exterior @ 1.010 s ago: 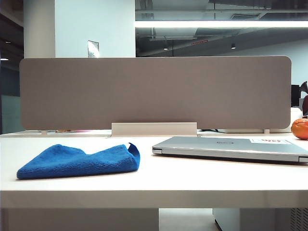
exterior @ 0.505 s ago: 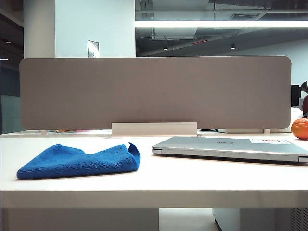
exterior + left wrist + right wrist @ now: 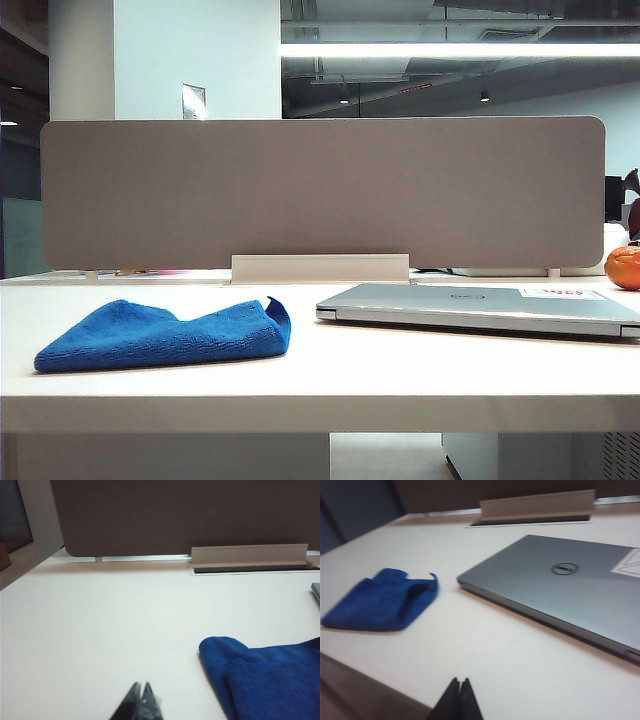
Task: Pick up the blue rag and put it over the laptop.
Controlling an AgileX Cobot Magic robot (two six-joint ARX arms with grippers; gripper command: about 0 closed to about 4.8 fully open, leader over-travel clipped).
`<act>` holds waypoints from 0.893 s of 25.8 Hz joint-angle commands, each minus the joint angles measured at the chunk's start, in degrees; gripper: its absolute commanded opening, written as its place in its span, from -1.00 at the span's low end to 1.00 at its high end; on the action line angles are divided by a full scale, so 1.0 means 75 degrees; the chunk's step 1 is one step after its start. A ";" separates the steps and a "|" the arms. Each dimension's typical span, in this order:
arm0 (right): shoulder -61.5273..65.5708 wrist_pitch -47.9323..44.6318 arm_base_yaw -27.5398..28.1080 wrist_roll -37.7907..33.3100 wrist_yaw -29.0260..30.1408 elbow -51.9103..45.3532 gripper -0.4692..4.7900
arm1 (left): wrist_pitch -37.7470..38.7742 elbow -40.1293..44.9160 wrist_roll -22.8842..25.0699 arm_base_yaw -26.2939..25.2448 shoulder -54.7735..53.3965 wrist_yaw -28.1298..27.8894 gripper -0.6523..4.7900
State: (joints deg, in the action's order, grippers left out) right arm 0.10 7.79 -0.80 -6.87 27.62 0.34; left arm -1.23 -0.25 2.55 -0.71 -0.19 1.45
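The blue rag [image 3: 165,337] lies crumpled on the left of the white table; it also shows in the left wrist view [image 3: 270,675] and the right wrist view [image 3: 382,600]. The closed silver-grey laptop [image 3: 480,305] lies flat on the right, with a logo and a white sticker on its lid [image 3: 560,587]. My left gripper [image 3: 141,686] is shut and empty, hanging over bare table short of the rag's edge. My right gripper [image 3: 460,681] is shut and empty too, near the table's front edge, apart from both rag and laptop. Neither gripper shows in the exterior view.
A grey divider panel [image 3: 320,190] stands along the back of the table [image 3: 320,375], with a white bracket [image 3: 320,268] at its foot. An orange fruit [image 3: 624,266] sits at the far right behind the laptop.
Nothing has moved in the exterior view; rag and laptop lie as before.
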 commanded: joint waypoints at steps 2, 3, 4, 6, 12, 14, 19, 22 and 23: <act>-0.0015 -0.0265 0.0003 -0.0315 0.1119 -0.0041 -0.84 | -0.0067 -0.0026 -0.0003 -0.0017 -0.0006 0.0166 -0.78; -0.0015 -0.0259 0.0003 -0.0315 0.1239 -0.0041 -0.84 | -0.0070 -0.0026 -0.0003 -0.0017 -0.0006 0.0213 -0.78; -0.0015 -0.0259 0.0006 -0.0315 0.1323 -0.0041 -0.84 | -0.0070 -0.0026 -0.0003 -0.0017 -0.0006 0.0256 -0.78; -0.0015 -0.0262 0.0006 -0.0315 0.1338 -0.0041 -0.84 | -0.0070 -0.0029 -0.0006 -0.0017 -0.0006 0.0472 -0.78; -0.0015 -0.0265 0.0015 -0.0315 0.1311 -0.0041 -0.84 | -0.0076 -0.0029 -0.0676 -0.0017 -0.0009 0.0871 -0.78; -0.0015 -0.0265 0.0015 -0.0315 0.1311 -0.0041 -0.84 | -0.0082 -0.0041 -0.0927 -0.0017 -0.0009 0.0877 -0.78; -0.0015 -0.0265 0.0015 -0.0315 0.1314 -0.0041 -0.84 | -0.0638 -0.0169 -0.1207 -0.0017 -0.0009 0.1186 -0.78; -0.0015 -0.0265 0.0015 -0.0315 0.1314 -0.0041 -0.84 | -0.0504 -0.0356 -0.1201 -0.0017 -0.0061 0.1174 -0.78; -0.0015 -0.0265 0.0015 -0.0315 0.1314 -0.0041 -0.84 | -0.0490 -0.0408 -0.1201 -0.0017 -0.0122 0.1160 -0.78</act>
State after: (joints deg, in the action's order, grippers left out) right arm 0.10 6.79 -0.75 -9.08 37.21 0.34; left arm -4.82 -2.79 -6.26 -0.71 -0.38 9.96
